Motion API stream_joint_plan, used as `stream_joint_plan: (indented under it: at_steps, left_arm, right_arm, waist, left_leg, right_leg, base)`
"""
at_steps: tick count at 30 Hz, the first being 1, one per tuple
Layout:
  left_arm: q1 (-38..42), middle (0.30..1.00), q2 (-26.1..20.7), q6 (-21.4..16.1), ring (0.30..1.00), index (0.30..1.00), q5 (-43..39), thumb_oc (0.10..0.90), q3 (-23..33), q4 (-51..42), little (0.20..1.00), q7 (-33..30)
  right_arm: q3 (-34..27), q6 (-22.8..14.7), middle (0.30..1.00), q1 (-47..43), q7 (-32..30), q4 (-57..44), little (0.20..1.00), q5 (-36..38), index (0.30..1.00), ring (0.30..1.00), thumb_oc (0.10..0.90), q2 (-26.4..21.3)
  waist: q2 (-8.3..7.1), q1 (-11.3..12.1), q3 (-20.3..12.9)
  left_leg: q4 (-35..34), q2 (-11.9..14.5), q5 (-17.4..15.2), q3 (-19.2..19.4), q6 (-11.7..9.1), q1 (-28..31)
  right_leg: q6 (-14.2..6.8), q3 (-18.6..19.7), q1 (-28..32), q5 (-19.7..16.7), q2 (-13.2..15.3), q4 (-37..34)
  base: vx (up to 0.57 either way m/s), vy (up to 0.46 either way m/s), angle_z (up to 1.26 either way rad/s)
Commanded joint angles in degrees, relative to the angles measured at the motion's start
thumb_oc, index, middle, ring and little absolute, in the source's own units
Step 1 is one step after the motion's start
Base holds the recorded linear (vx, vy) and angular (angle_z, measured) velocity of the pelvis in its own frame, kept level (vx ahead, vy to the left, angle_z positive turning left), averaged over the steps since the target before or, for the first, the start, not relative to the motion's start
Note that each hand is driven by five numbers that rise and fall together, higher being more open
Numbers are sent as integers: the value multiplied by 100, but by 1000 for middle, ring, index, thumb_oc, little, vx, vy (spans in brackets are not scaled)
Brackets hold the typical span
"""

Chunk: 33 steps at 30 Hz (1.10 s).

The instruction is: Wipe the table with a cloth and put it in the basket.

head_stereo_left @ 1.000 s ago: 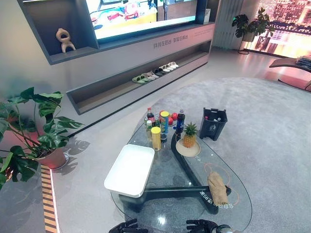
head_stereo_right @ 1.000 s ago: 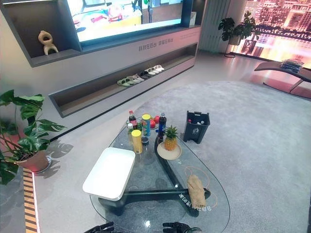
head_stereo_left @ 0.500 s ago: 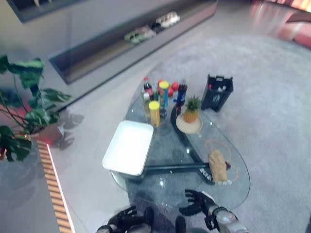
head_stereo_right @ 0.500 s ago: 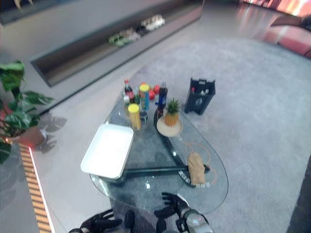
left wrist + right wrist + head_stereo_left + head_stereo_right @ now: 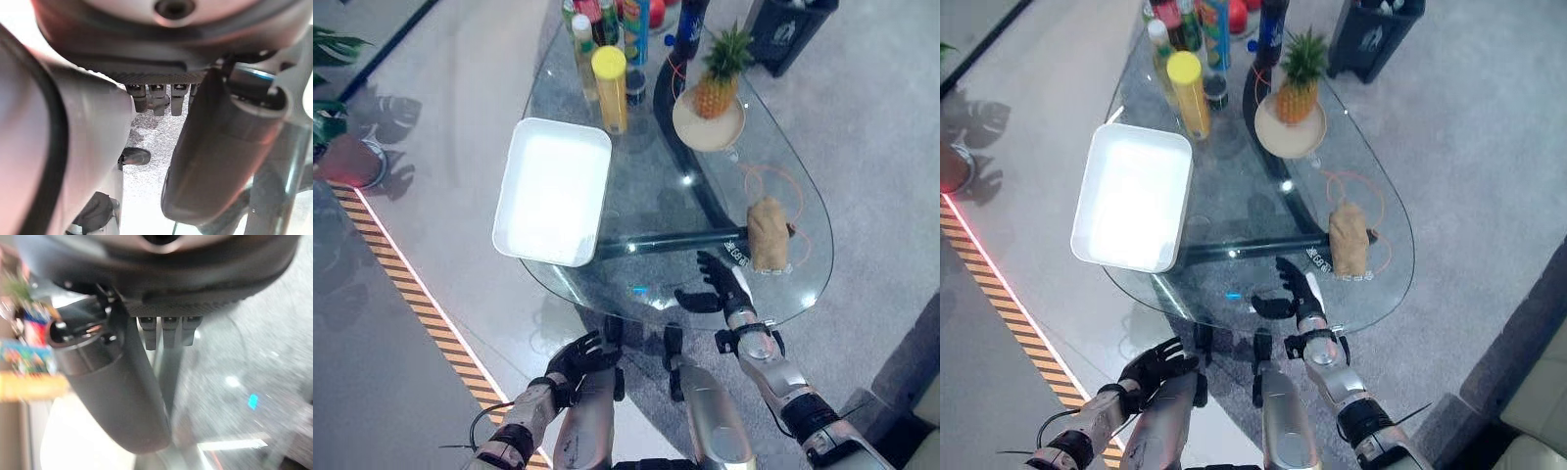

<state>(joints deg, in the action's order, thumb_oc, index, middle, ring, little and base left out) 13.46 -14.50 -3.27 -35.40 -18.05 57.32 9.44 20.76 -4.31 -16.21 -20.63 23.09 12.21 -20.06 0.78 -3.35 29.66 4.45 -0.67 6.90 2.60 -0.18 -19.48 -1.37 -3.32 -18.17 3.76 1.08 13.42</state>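
The cloth (image 5: 768, 234), a tan bundle lying right of centre on the glass table (image 5: 646, 284), looks soft, light and easily bunched, so a pinch across its middle fold should lift it. The right hand (image 5: 722, 287), fingers spread and empty, hovers over the table edge just beside it; the left hand (image 5: 582, 354) hangs open, holding nothing, at lower left. The glass is probably slippery; a white tray (image 5: 553, 191), bottles (image 5: 609, 88) and a pineapple (image 5: 717, 78) crowd the upper frame, with a dark basket (image 5: 784, 31) on the carpet at top right.

Desk (image 5: 607, 211) is clear glass, glossy w/ glints; cloth (image 5: 768, 233) looks tan, soft and matt. Tray (image 5: 553, 191) is smooth white, prob. plastic; carpet (image 5: 871, 127) grey, rough pile.
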Motion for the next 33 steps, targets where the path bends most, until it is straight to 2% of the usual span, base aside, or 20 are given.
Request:
stream_joint_plan:
  at_steps: [1, 9, 10, 11, 12, 18, 24, 33]
  left_arm:
    - [-372, 900, 314, -145, 900, 900, -210, 800, -245, -84, 900, 11]
    - [-478, 900, 421, -255, 900, 900, -310, 800, -397, -381, 900, -48]
    - [-491, 900, 440, -244, 900, 900, -360, 800, -460, -476, 900, -112]
    - [-490, 900, 440, -243, 900, 900, -360, 800, -460, -477, 900, -112]
    - [-492, 900, 466, -240, 900, 900, -386, 800, -508, -514, 900, -164]
    - [-481, 900, 507, -211, 900, 900, -394, 800, -597, -528, 900, -242]
    - [-422, 900, 488, -150, 900, 900, -441, 800, -619, -616, 900, -271]
    - [-294, 900, 420, -145, 900, 900, -653, 800, -885, -875, 900, -267]
  right_arm:
    - [-407, -653, 900, 72, -1263, -1130, 900, -616, 900, 900, 800, -282]
    - [-929, -574, 900, -101, -2508, -1864, 900, -1266, 900, 900, 800, -581]
    - [-1016, -598, 900, -229, -2851, -2039, 900, -1429, 900, 900, 800, -631]
    - [-1016, -598, 900, -229, -2851, -2040, 900, -1429, 900, 900, 800, -631]
    - [-1098, -588, 900, -310, -3135, -2172, 900, -1562, 900, 900, 800, -645]
    - [-1289, -542, 900, -411, -3928, -2401, 900, -1851, 900, 900, 800, -639]
    - [-1300, -221, 900, -451, -4297, -2199, 900, -1687, 900, 900, 800, -610]
    - [-1242, -14, 900, -1051, -4428, -1747, 900, -1211, 900, 900, 800, -813]
  waist:
    - [-140, -157, 8]
    - [-11, -231, 13]
    - [23, -231, 13]
    - [24, -231, 13]
    - [40, -231, 13]
    - [49, -229, 13]
    - [37, -210, 13]
    - [174, -111, 13]
  left_leg:
    - [1056, -409, -1067, 142, 367, -157]
    - [1547, -428, -1142, 199, 339, -990]
    - [1658, -433, -1166, 200, 335, -1172]
    - [1660, -433, -1167, 200, 335, -1174]
    - [1767, -443, -1207, 206, 338, -1299]
    - [2105, -464, -1286, 194, 348, -1696]
    - [2275, -472, -1266, 204, 349, -2076]
    - [2700, -463, -1326, 210, 365, -2838]
  right_leg:
    - [27, 411, -298, -490, -165, -229]
    - [95, 338, -1088, -404, -155, 176]
    - [117, 308, -1267, -365, -156, 294]
    - [117, 308, -1268, -364, -156, 295]
    - [133, 288, -1383, -323, -148, 396]
    - [153, 246, -1750, -232, -122, 742]
    - [131, 200, -2121, -251, -99, 925]
    - [137, 91, -2924, -242, -54, 1314]
  base:
    - [-45, 50, -21]
    - [2, 28, -2]
    - [0, 0, 0]
    - [17, 35, -1]
    - [0, 0, 0]
    - [14, 11, 1]
    - [19, 0, 3]
    - [31, -3, 1]
